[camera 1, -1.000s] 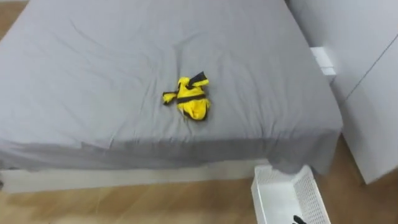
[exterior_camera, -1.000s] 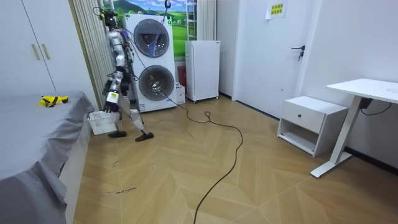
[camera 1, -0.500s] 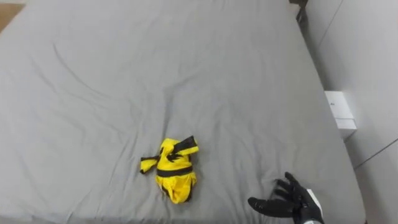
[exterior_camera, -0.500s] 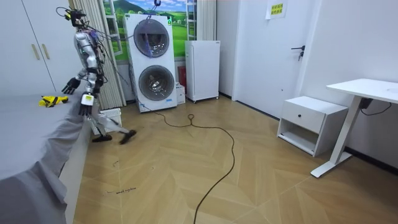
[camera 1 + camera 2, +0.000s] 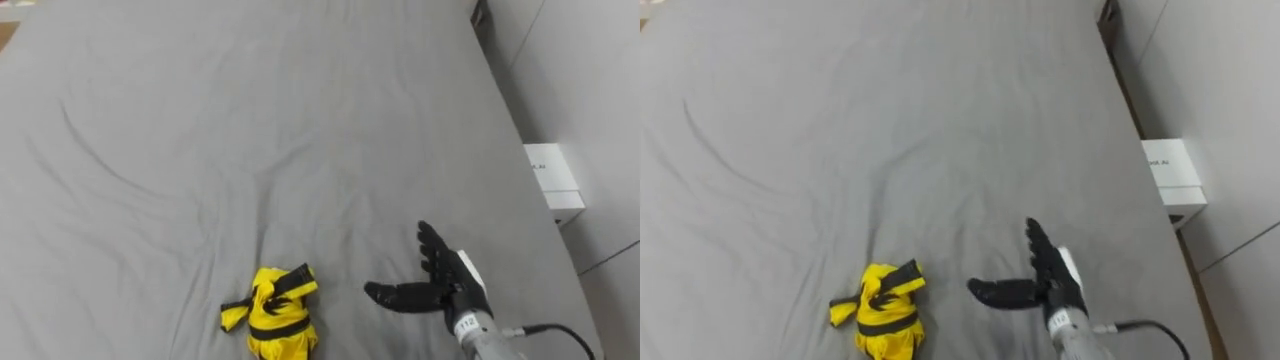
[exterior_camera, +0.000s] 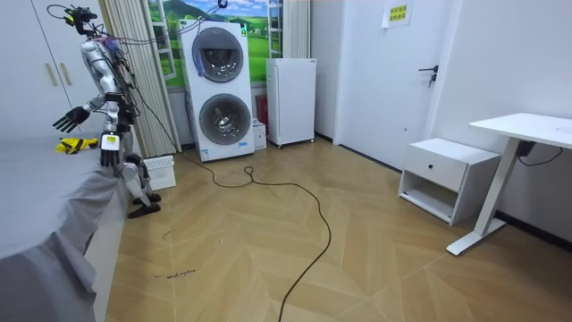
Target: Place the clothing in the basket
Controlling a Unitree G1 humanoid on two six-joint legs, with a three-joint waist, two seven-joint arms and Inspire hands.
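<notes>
Clothes (image 5: 272, 318), a crumpled yellow-and-black bundle, lie on the grey bed (image 5: 250, 120), with the right hand (image 5: 447, 283) spread wide and empty near them. This looks like the reach: next it must move left, close on the bundle, then carry it to the basket (image 6: 161, 172).

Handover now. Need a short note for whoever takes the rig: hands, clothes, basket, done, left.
Right hand: open, over the bed, just right of the yellow garment, not touching it.
Left hand: hangs at the robot's side by the bed's edge.
Basket: on the floor behind the robot.
Done: robot stands at the bed; nothing grasped yet.
Left: grasp the garment, carry it to the basket, drop it in.
</notes>
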